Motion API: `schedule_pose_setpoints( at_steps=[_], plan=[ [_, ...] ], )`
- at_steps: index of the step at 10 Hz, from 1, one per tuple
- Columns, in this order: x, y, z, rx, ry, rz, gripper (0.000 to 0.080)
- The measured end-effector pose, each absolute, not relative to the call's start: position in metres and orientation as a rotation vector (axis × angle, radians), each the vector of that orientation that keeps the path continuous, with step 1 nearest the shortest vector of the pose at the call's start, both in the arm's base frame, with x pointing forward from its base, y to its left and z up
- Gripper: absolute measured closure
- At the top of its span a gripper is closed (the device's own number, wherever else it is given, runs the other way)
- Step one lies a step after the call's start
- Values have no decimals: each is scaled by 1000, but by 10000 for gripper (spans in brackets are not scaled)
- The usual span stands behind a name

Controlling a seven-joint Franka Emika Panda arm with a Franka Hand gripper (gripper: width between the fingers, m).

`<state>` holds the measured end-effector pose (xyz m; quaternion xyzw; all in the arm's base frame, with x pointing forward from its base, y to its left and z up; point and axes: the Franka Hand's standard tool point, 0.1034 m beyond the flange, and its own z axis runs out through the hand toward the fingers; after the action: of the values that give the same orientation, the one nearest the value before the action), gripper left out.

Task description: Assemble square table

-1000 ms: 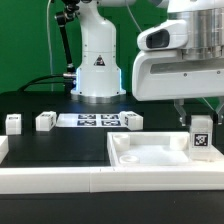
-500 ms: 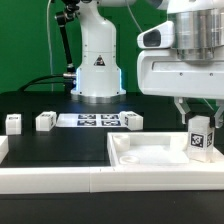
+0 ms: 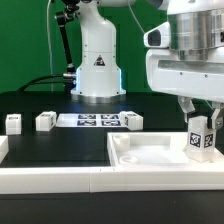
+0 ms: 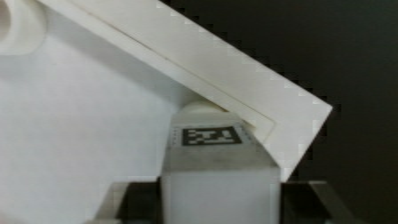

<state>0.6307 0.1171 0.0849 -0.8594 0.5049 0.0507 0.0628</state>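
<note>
1. Tabletop: white square tray with a raised rim. It lies flat on the black table, hollow side up.
2. Held leg: white block, tag showing, slightly tilted, over the tabletop's corner on the exterior view's right. It touches the tabletop.
3. Claw: clenched on the held leg, one finger on each side, directly above that tabletop corner.
4. Loose leg A: just behind the tabletop's far rim. Loose leg B and loose leg C: well off to the exterior view's left of the tabletop, apart from each other.
5. Marker board: flat, behind the tabletop, between A and B.
6. Border rail: along the tabletop's near edge.
7. Arm base: well behind the tabletop.
</note>
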Motion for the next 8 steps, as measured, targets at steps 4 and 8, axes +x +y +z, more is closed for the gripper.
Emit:
schedule_pose_setpoints(
  at_steps=[4,8],
  plan=[
    [631,116,85,-2657,1388,147,194],
    [632,117,86,-2842,920,113,150]
  ],
)
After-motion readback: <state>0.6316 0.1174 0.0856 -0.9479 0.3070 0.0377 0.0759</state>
